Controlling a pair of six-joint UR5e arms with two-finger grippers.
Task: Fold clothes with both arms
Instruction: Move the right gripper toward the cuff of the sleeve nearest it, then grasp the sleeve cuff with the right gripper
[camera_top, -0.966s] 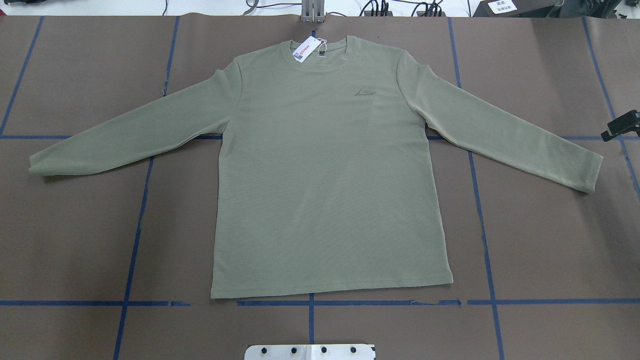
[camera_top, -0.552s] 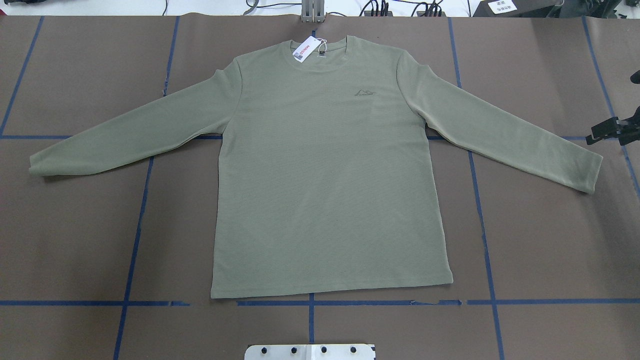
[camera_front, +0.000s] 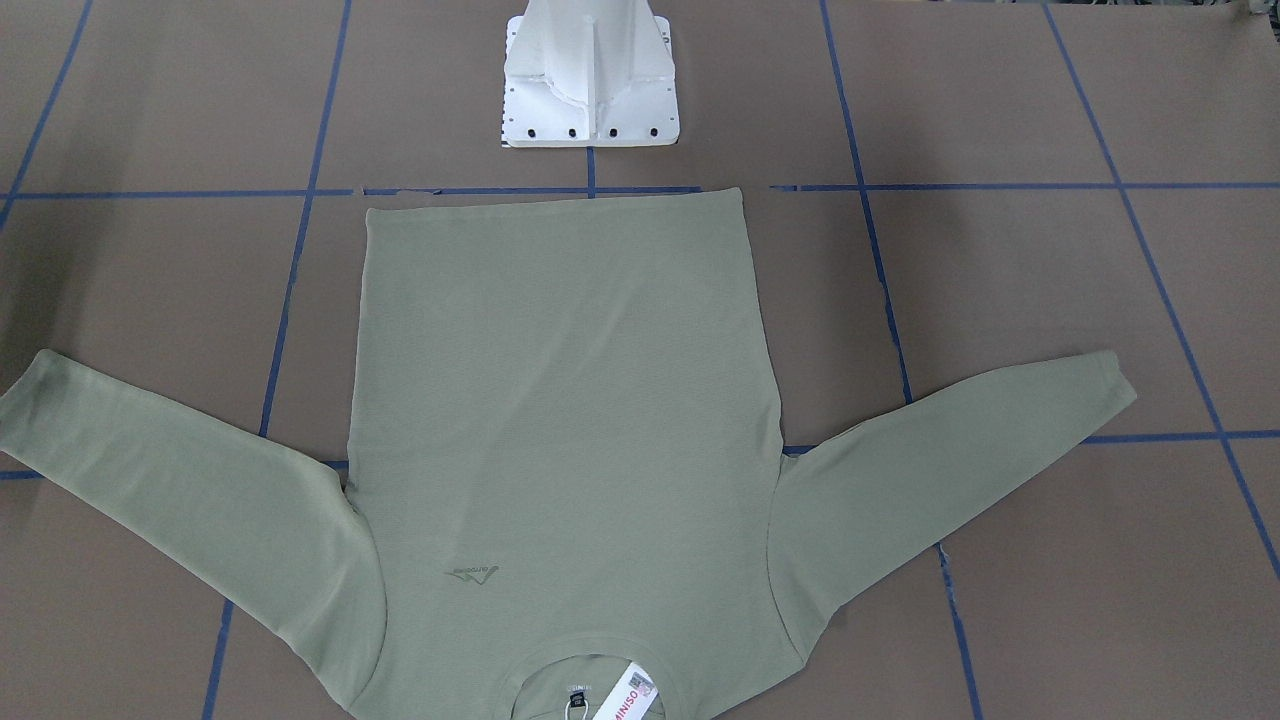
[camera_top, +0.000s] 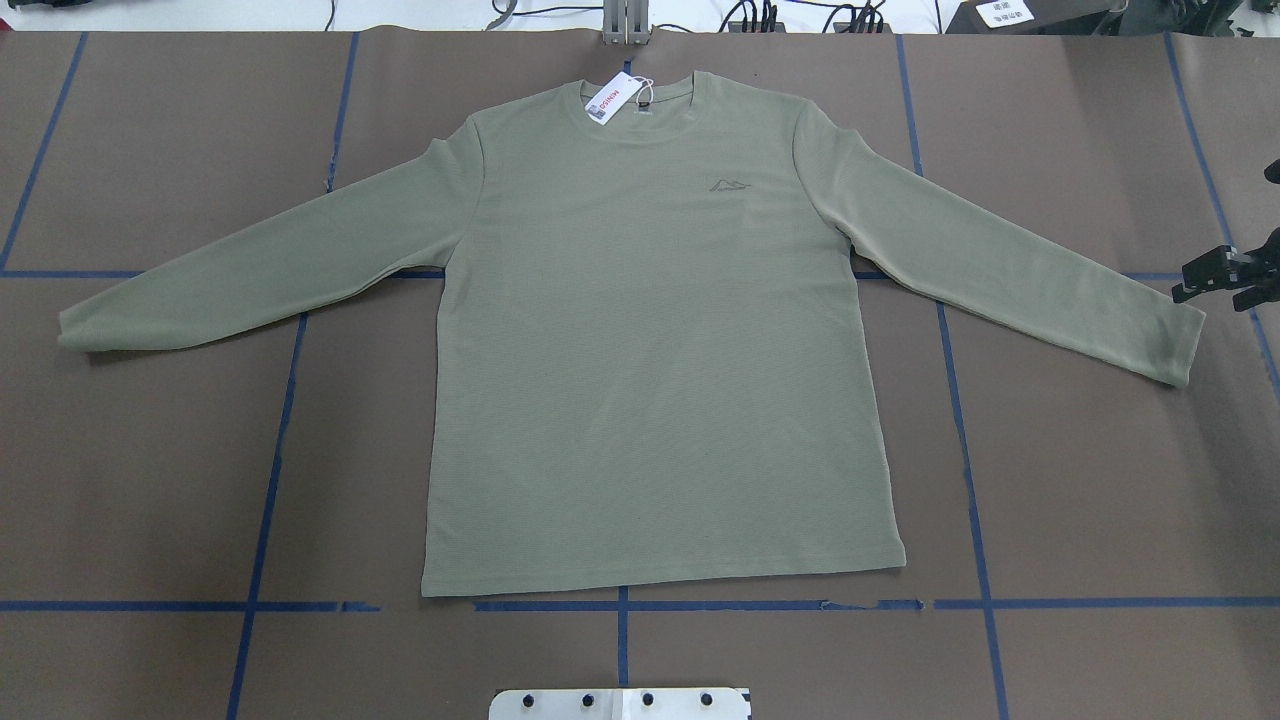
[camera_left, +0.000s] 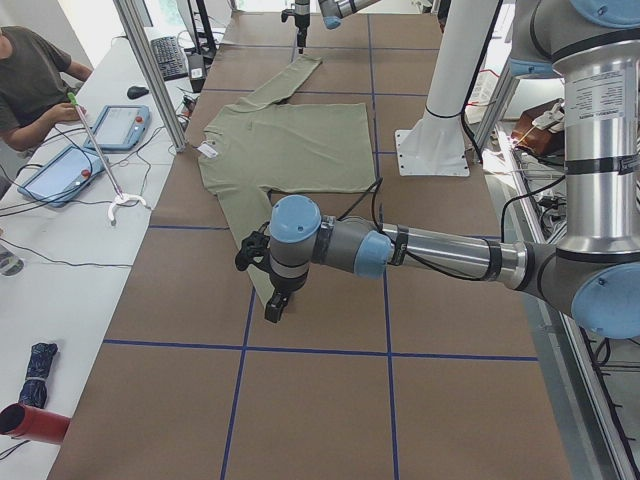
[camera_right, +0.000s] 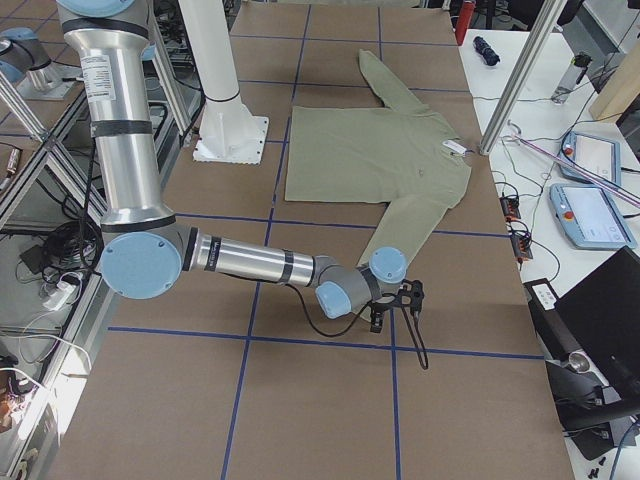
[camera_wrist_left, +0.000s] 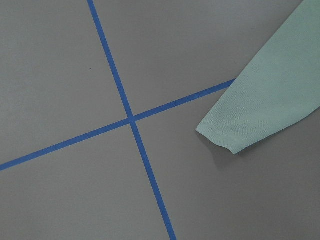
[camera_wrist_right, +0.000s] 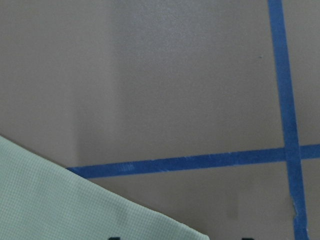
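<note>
I see sage-green shirt (camera_top: 650, 350) flat, logo up, mid brown table (camera_top: 1100, 480), sleeves spread wide, right gripper (camera_top: 1215, 280) just beside robot-right cuff, fingers spread, holding nothing, left gripper (camera_left: 272, 308) near the other cuff (camera_wrist_left: 235, 130), can't tell its finger state.

Table cover (camera_top: 1100, 480): brown sheet across the whole table.
Blue tape (camera_top: 270, 480): grid lines crossing the cover.
Side desk (camera_left: 50, 320): white, far side, carrying tablets (camera_left: 120, 127) and cables.
Post (camera_left: 150, 70): aluminium, at the desk's edge.
</note>
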